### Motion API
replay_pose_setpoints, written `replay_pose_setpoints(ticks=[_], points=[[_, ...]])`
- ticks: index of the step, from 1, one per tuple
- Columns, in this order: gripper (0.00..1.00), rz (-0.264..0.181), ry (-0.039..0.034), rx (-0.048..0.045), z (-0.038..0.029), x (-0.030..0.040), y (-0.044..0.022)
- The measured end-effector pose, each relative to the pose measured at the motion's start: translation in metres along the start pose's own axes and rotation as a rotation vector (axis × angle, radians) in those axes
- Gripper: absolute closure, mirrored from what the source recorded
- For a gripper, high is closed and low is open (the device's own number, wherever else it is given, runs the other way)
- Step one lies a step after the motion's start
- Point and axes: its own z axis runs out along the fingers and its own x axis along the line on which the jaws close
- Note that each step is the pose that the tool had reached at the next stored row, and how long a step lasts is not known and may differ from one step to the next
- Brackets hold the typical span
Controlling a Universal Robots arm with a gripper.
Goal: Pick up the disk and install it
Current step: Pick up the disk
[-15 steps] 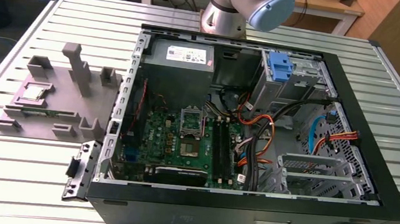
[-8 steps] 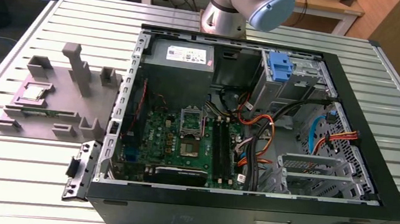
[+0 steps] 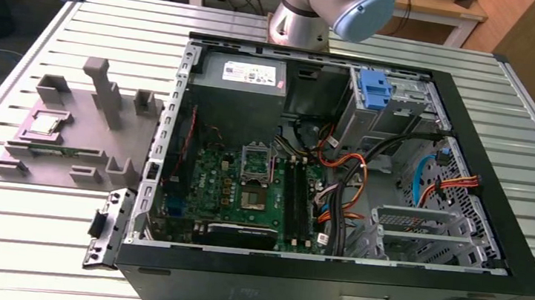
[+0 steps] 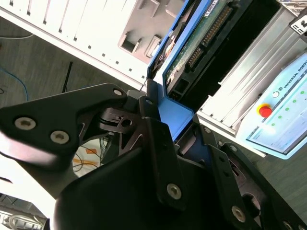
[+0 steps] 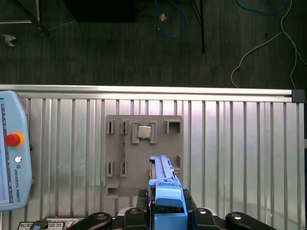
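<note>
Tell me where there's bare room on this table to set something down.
Bare slats of the ribbed aluminium table lie between the grey fixture plate and the edge nearest the exterior camera, and again between plate and far edge. The open black computer case is crowded with cables. The end effector holds the blue-railed silver disk.

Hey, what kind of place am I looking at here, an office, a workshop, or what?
Probably a robotics lab or test cell for PC assembly: an open computer case sits on a slatted metal table with a robot arm beside it, and the gripper holds the disk.
</note>
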Motion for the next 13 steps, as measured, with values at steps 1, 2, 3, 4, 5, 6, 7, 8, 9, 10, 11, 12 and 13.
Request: replay_pose_setpoints(ticks=[1,2,3,4,5,6,7,8,9,10,11,12,13], points=[[0.63,0.0,0.0,0.0,0.0,0.0,-0.0009],[0.63,0.0,0.0,0.0,-0.0001,0.0,-0.0018],[0.63,0.0,0.0,-0.0001,-0.0001,0.0,-0.0027],[0.63,0.0,0.0,0.0,-0.0001,0.0,-0.0037],[0.63,0.0,0.0,0.0,-0.0001,0.0,-0.0046],[0.63,0.0,0.0001,-0.0001,-0.0002,-0.0001,-0.0056],[0.63,0.0,0.0,0.0,-0.0002,-0.0001,-0.0066],[0.63,0.0,0.0,0.0,-0.0002,-0.0001,-0.0076],[0.63,0.0,0.0,-0.0001,-0.0002,-0.0001,-0.0086],[0.63,0.0,0.0,0.0,-0.0002,-0.0001,-0.0095],[0.63,0.0,0.0,0.0,-0.0002,-0.0001,-0.0105],[0.63,0.0,0.0,0.0,-0.0002,-0.0001,-0.0114],[0.63,0.0,0.0,-0.0001,-0.0003,-0.0001,-0.0124]])
